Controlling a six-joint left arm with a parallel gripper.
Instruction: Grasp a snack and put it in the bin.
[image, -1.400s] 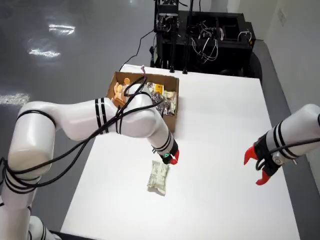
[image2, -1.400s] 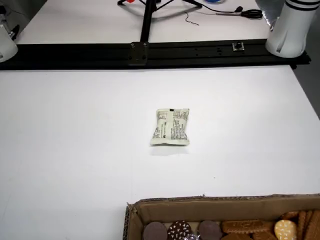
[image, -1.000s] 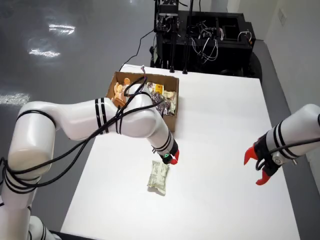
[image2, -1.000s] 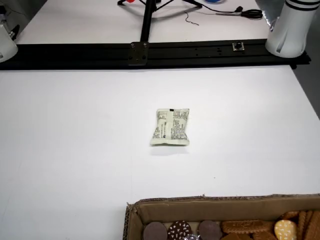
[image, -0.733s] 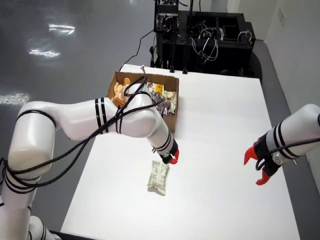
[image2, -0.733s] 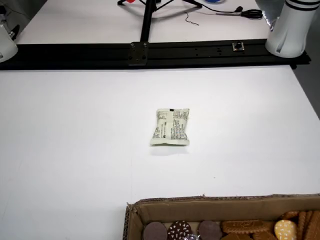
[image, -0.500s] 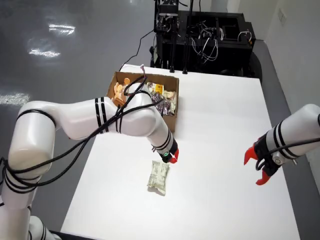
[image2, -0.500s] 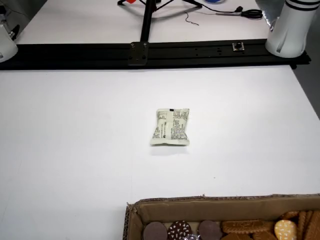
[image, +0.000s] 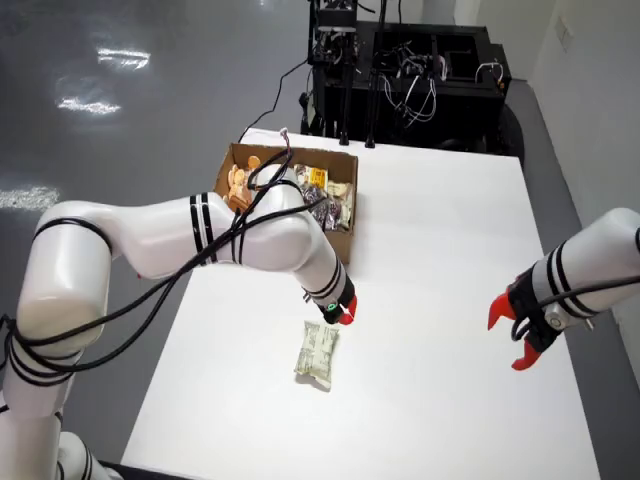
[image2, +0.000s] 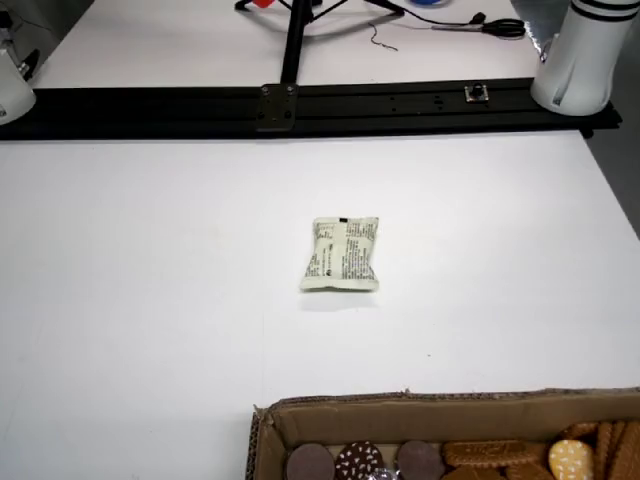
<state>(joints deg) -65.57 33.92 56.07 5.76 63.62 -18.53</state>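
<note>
Holding biscuits and packets, cardboard box (image: 345, 222); claw (image: 346, 314) above pale packet (image: 317, 352), opening perhaps narrow, unclear.

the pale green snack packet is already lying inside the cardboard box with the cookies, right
No. The pale green snack packet lies on the white table, apart from the cardboard box, as the view from the box side shows. The cookies are inside the box.

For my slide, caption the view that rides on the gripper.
Pale green snack packet lying flat on the white table, apart from the cardboard box of biscuits.
</note>
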